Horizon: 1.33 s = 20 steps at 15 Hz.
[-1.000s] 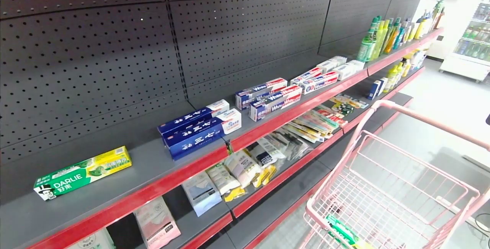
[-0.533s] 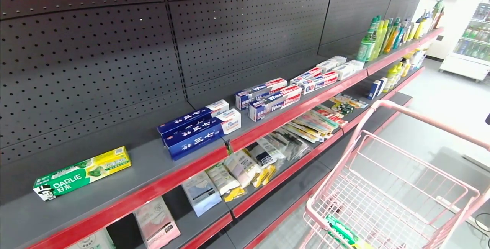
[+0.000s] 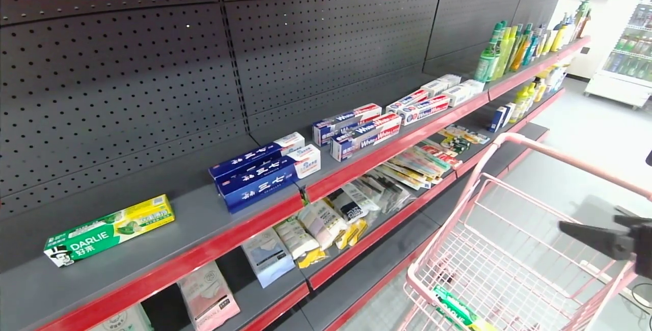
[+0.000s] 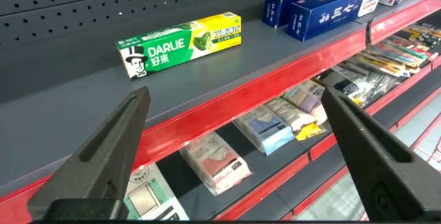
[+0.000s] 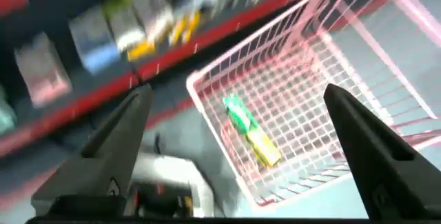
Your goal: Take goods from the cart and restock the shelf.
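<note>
The cart (image 3: pixel 560 160) is smooth pink coated wire. The shelf (image 3: pixel 193 214) deck looks like matt grey painted metal with a glossy red lip. The green toothpaste box (image 3: pixel 109 229) is glossy card. My left gripper (image 4: pixel 234 96) looks like matt black plastic.

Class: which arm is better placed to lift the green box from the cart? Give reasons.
Right: right gripper hangs open over the cart, green box beneath; left gripper faces the shelf.

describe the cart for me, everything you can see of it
The cart is pink wire: a mesh basket with grid bottom and walls, plus a round tube handle. It stands upright on the floor beside the shelf. One green and yellow box lies flat inside near a corner. The right hand hangs open above it.
</note>
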Tool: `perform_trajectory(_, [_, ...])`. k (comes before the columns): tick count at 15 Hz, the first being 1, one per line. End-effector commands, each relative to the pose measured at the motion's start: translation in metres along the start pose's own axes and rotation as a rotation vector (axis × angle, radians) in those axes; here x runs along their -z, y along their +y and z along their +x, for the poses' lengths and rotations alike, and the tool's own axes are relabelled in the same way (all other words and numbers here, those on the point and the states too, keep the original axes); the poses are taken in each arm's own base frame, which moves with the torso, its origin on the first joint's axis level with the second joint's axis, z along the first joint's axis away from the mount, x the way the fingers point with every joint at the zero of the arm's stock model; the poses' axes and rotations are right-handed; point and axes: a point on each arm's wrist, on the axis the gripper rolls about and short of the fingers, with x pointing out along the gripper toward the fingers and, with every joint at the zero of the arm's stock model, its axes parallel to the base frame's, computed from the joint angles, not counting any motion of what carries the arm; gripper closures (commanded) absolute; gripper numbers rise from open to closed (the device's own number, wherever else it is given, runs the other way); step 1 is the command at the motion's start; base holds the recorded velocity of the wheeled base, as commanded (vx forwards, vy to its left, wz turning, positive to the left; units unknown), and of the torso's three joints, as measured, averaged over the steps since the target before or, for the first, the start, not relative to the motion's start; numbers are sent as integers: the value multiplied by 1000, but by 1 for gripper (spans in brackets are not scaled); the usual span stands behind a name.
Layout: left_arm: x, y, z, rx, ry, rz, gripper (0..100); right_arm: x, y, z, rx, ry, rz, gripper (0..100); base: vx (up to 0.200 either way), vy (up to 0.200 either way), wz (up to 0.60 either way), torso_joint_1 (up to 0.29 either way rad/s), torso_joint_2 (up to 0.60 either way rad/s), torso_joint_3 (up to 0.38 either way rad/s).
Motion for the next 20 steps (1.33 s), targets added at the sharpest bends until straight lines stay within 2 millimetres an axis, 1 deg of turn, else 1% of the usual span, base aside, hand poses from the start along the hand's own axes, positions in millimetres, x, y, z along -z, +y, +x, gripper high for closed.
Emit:
perform_trajectory(1, [0, 0, 0, -1, 0, -1, 0, 8, -24, 181, -246, 458, -188, 0, 0, 0, 0, 0, 0, 0])
perform_trajectory(3, [0, 0, 0, -1, 0, 0, 0, 26, -14, 212, -305, 560, -233, 0, 0, 0, 0, 0, 0, 0])
perform_trajectory(4, [0, 0, 0, -1, 0, -1, 0, 35, -12, 222, -325, 613, -252, 0, 0, 0, 0, 0, 0, 0])
perform_trajectory(5, [0, 0, 0, -1, 0, 0, 0, 45, -15, 230, -346, 658, -279, 0, 0, 0, 0, 0, 0, 0])
perform_trajectory(6, [0, 0, 0, -1, 0, -1, 0, 53, -18, 230, -364, 693, -310, 0, 0, 0, 0, 0, 0, 0])
perform_trajectory(7, [0, 0, 0, -1, 0, 0, 0, 57, -19, 230, -369, 714, -321, 0, 0, 0, 0, 0, 0, 0])
perform_trajectory(8, [0, 0, 0, -1, 0, 0, 0, 60, -20, 228, -373, 738, -316, 0, 0, 0, 0, 0, 0, 0])
perform_trajectory(13, [0, 0, 0, -1, 0, -1, 0, 75, -38, 218, -348, 786, -269, 0, 0, 0, 0, 0, 0, 0])
perform_trajectory(15, [0, 0, 0, -1, 0, 0, 0, 77, -45, 215, -334, 791, -261, 0, 0, 0, 0, 0, 0, 0])
perform_trajectory(20, [0, 0, 0, -1, 0, 0, 0, 80, -49, 209, -329, 796, -254, 0, 0, 0, 0, 0, 0, 0])
